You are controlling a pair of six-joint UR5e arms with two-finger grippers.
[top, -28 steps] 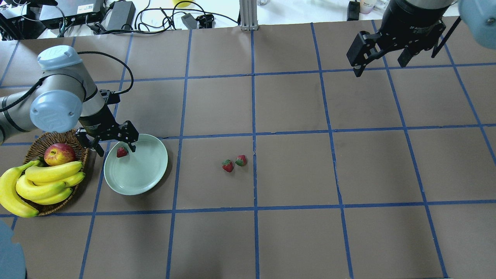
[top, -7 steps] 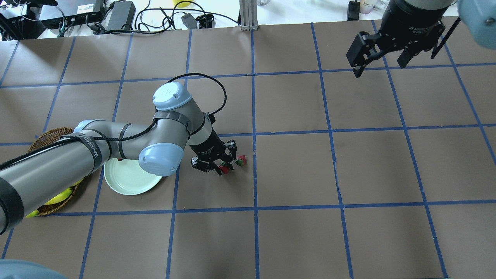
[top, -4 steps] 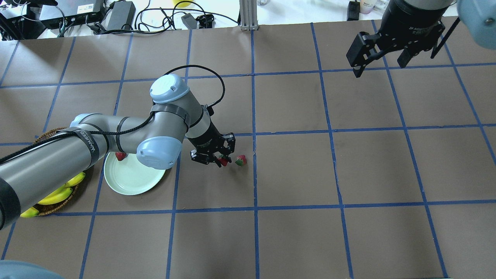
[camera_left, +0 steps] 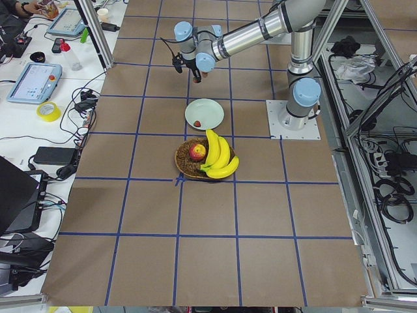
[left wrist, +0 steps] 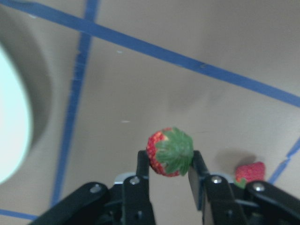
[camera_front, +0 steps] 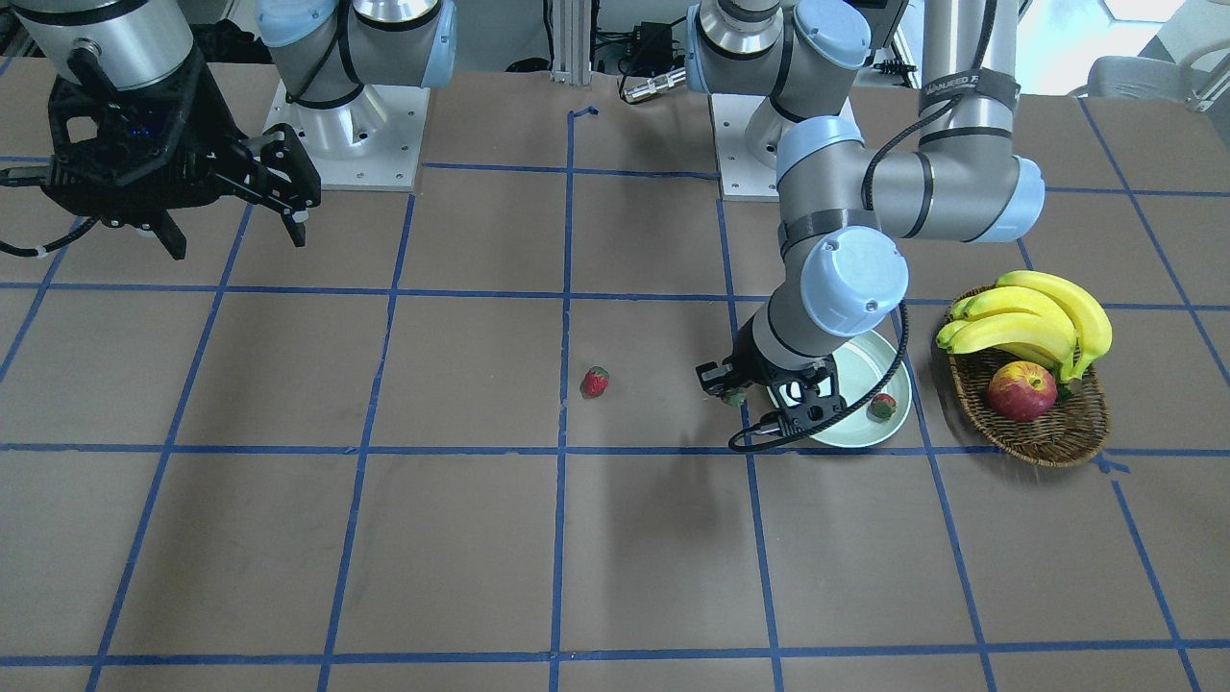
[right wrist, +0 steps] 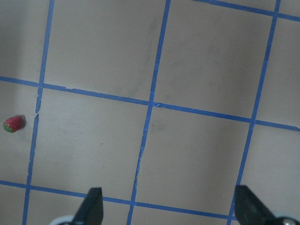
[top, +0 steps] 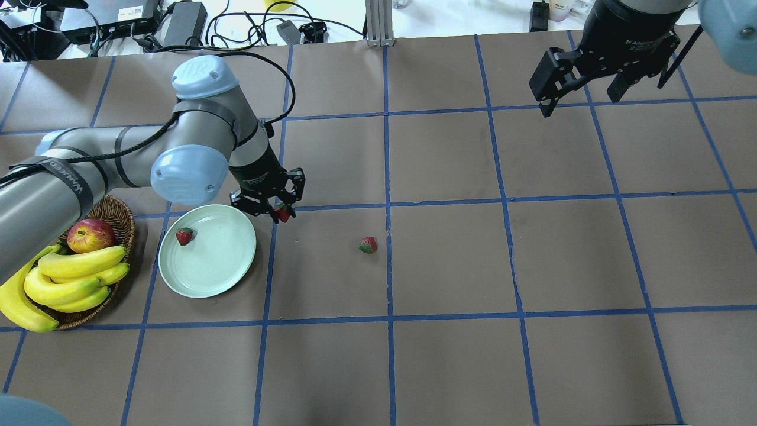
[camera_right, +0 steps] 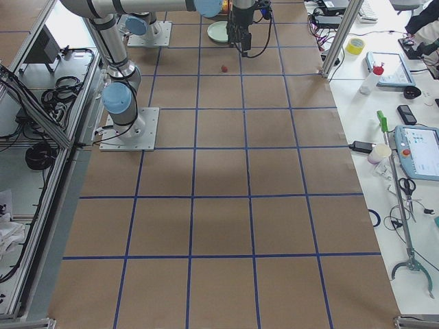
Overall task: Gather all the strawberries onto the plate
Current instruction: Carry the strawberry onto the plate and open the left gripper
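My left gripper (top: 282,212) is shut on a strawberry (top: 284,215), held above the table just beyond the right rim of the mint-green plate (top: 220,263). The left wrist view shows this strawberry (left wrist: 169,151), green cap up, pinched between both fingers. A second strawberry (top: 184,236) lies in the plate near its left rim, and also shows in the front view (camera_front: 881,407). A third strawberry (top: 368,244) lies on the table to the right. My right gripper (top: 579,100) is open and empty, high at the far right.
A brown wicker basket (top: 116,208) with an apple (top: 90,235) and bananas (top: 77,272) stands left of the plate. Blue tape lines grid the brown table. Cables and power bricks (top: 183,23) lie beyond the far edge.
My left gripper shut on one of the two table strawberries, lifted it and carried it left to the plate's right rim. The other strawberry stayed. The right arm has not moved.
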